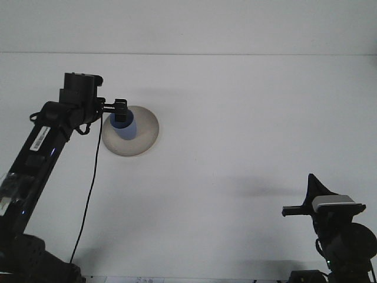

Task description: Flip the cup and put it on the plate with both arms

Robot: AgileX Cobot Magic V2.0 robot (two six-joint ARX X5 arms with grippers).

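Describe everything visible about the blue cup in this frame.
The blue cup is small, cylindrical, plain blue and matte, perhaps plastic. It stands on the round beige plate, left of the plate's centre. The left end effector sits at its top edge, hiding part of the rim, and its opening faces up. Nothing else touches it.

Cup (123, 128) on plate (144, 137) (far left)

Plain white worktop (235, 147) under even light, pale wall (235, 26) along its 12 o'clock edge.
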